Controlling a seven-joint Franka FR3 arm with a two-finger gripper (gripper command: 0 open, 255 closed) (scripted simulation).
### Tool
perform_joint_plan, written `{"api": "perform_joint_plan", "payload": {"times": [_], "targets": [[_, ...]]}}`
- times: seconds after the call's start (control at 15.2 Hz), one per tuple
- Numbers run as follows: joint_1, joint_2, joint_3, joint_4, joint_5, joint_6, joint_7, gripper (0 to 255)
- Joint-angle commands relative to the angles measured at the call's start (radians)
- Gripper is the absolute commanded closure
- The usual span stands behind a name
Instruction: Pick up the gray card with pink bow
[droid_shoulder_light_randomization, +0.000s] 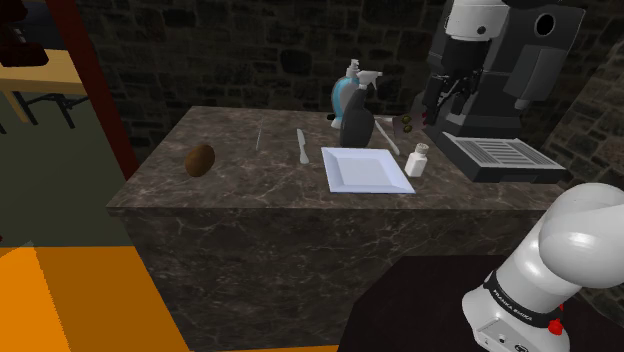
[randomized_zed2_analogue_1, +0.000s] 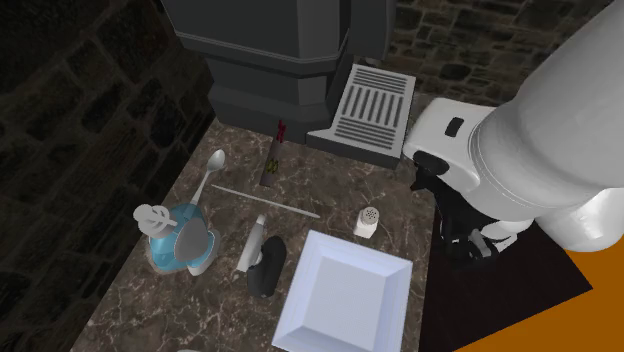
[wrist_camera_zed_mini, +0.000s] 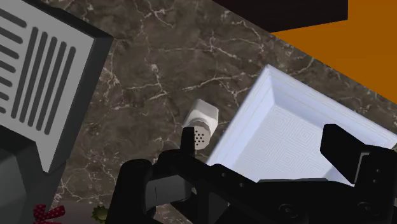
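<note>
the tool (wrist_camera_zed_mini: 264, 145) hangs over the counter (wrist_camera_zed_mini: 159, 57) with its fingers wide apart, gripping nothing. just under it sit a white shaker (wrist_camera_zed_mini: 202, 119) and a white square plate (wrist_camera_zed_mini: 299, 108). in the second exterior view the dark card (randomized_zed2_analogue_1: 272, 162) with its reddish bow (randomized_zed2_analogue_1: 282, 128) stands on edge at the tool's nine o'clock, just before the coffee machine (randomized_zed2_analogue_1: 270, 50).
</note>
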Motion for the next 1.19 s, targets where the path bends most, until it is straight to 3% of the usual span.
{"api": "perform_joint_plan", "payload": {"times": [0.0,0.66,1.12], "targets": [[0.000,0.000,0.000,0.000,0.000,0.000,0.000,0],[0.049,0.247,-0.254,0.126,-0.216,0.006,-0.622,0],[0.080,0.507,-0.373,0.288,-0.306,0.063,-1.035,0]]}}
